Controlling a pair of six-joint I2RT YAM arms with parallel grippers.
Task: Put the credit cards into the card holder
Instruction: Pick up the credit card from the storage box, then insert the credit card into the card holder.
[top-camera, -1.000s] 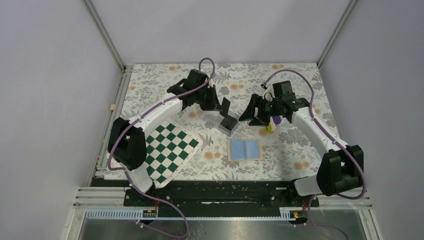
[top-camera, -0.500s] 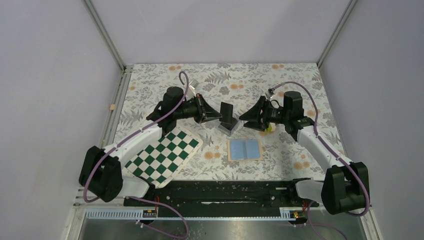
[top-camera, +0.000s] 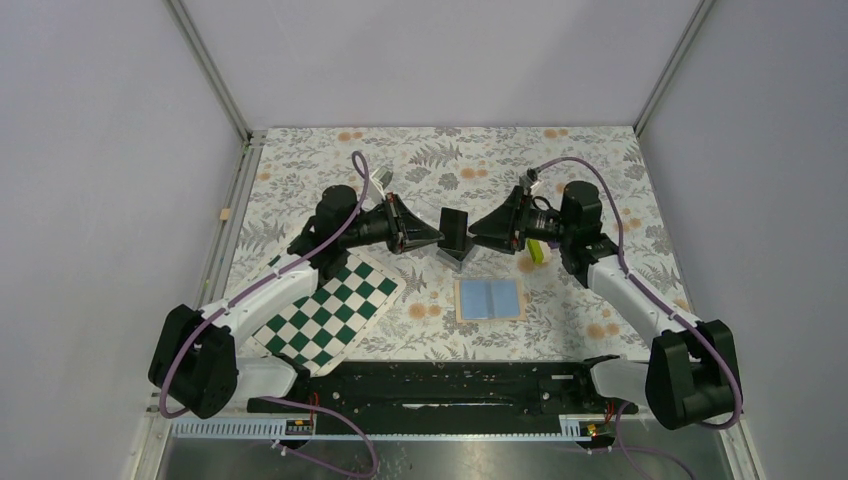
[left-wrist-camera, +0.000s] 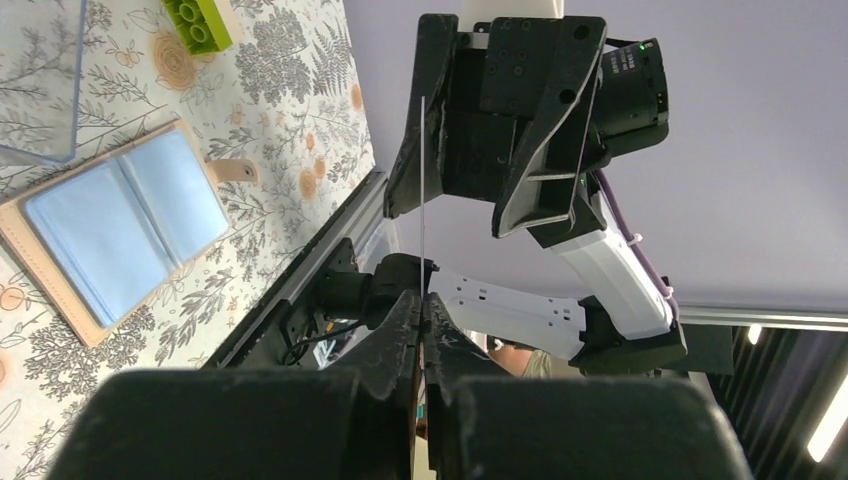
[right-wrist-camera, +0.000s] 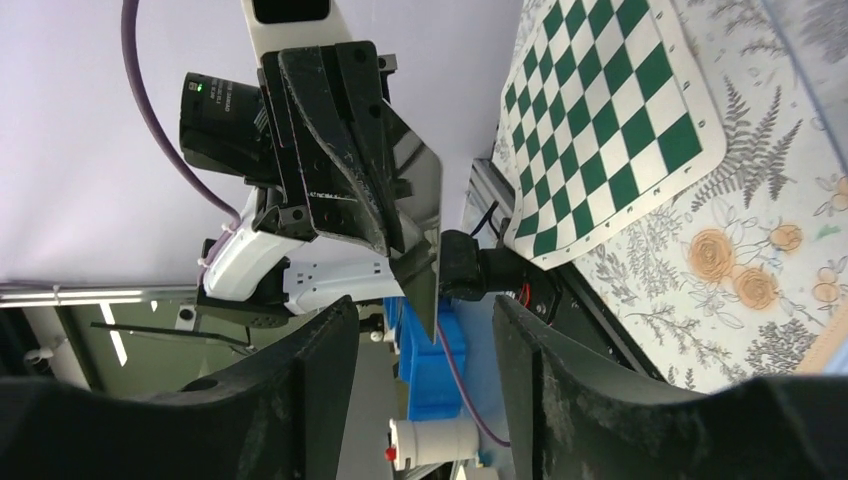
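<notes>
One credit card (top-camera: 457, 229) is held roughly flat in the air over the middle of the counter (top-camera: 590, 160), a little toward its far edge. It is dark and thin, and in the left wrist view it shows edge-on as a fine line. The left fingers (left-wrist-camera: 398, 340) are pressed together on its left edge and pinch it. The right fingers (right-wrist-camera: 310, 400) face it from the other side and are spread. The near corner of the card reaches into the gap between them, with clear space on both sides, so they do not touch it.

The card holder (top-camera: 490, 298) lies open and flat on the counter, light blue lining up, closer to the near edge and just right of centre, well below the held card. A clear plastic box (left-wrist-camera: 40, 80) sits on the counter under the card. A yellow-green block (top-camera: 535, 251) lies beside the right arm, and a green-and-white chequered board (top-camera: 335, 305) lies toward the near left corner.
</notes>
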